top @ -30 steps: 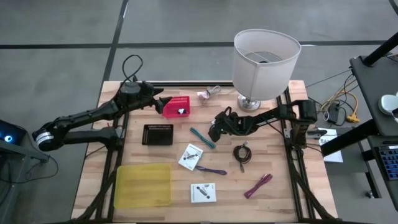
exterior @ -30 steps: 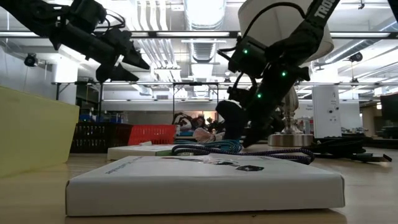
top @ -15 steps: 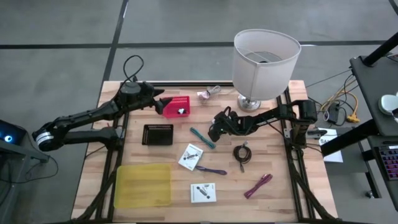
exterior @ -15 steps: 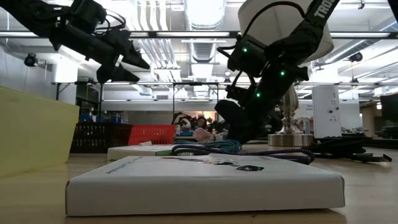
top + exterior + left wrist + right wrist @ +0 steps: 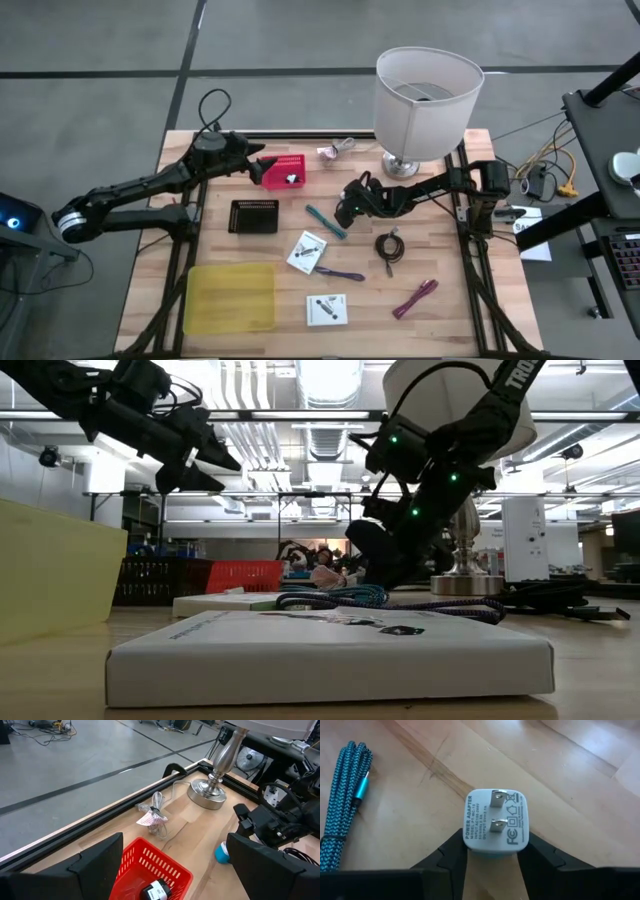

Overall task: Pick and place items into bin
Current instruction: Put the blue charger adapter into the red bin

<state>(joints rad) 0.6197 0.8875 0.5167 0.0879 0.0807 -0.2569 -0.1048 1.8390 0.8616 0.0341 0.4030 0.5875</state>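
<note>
Right gripper: the right gripper (image 5: pixel 492 852) sat low over the wooden table (image 5: pixel 450 320) near its middle, just beside the teal braided cable bundle (image 5: pixel 325 221), its dark fingers (image 5: pixel 452 852) closed against both sides of a small white two-prong power adapter (image 5: pixel 494 822).
Adapter: it rested on or just above the wood, prongs facing the wrist camera; contact with the table could not be told.
Left gripper: the left gripper (image 5: pixel 255 163) hovered beside the red plastic basket (image 5: pixel 284 171), fingers spread wide and holding nothing.
Red basket contents: one small black-and-white object (image 5: pixel 157 892).
Other items: a purple cable (image 5: pixel 340 273), a magenta stick (image 5: pixel 415 298), a black coiled cable (image 5: pixel 388 246) and two white printed boxes (image 5: pixel 307 251) lay on the table.
Bin: the yellow translucent bin (image 5: pixel 230 297) stood at the table's front left.
</note>
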